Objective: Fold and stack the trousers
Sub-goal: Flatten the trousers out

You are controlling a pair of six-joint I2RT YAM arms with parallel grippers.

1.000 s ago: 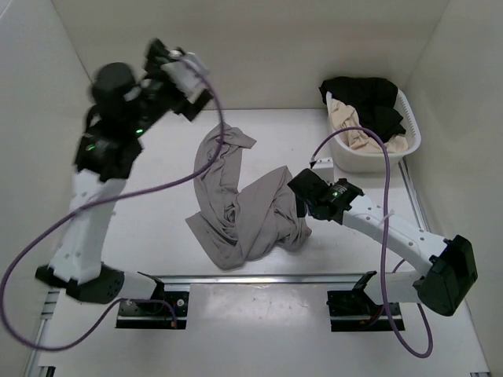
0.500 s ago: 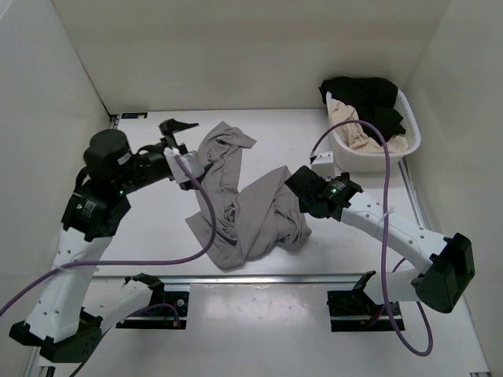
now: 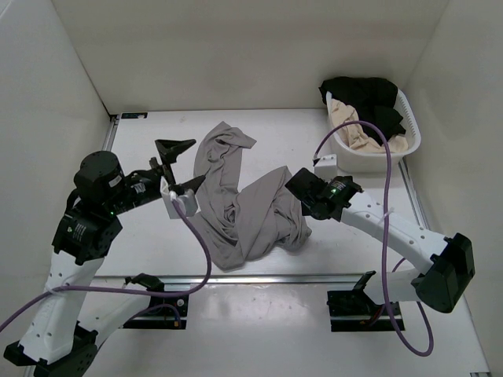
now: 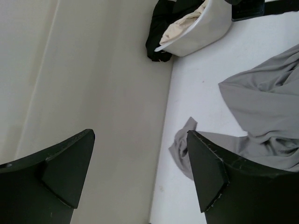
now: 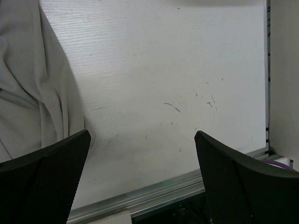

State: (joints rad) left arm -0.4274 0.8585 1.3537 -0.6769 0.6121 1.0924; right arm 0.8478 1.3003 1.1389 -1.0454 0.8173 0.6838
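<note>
The taupe-grey trousers (image 3: 240,206) lie crumpled in the middle of the table, one leg trailing toward the back. My left gripper (image 3: 185,164) hovers open just left of that leg, lying on its side, with nothing between its fingers. In the left wrist view the trousers (image 4: 264,109) show to the right of the open left gripper (image 4: 140,135). My right gripper (image 3: 302,207) sits low at the heap's right edge. Seen from the right wrist, the right gripper (image 5: 142,135) is open over bare table, with the trousers (image 5: 28,93) folded along the left.
A white basket (image 3: 379,153) stands at the back right, holding a black garment (image 3: 365,96) and a beige garment (image 3: 354,132). The same basket (image 4: 205,28) appears in the left wrist view. White walls enclose the table. A metal rail (image 3: 259,276) runs along the near edge.
My left arm has swung down from high at the back left, bringing its open gripper beside the trousers' left edge. The right arm and the trousers have hardly moved.
</note>
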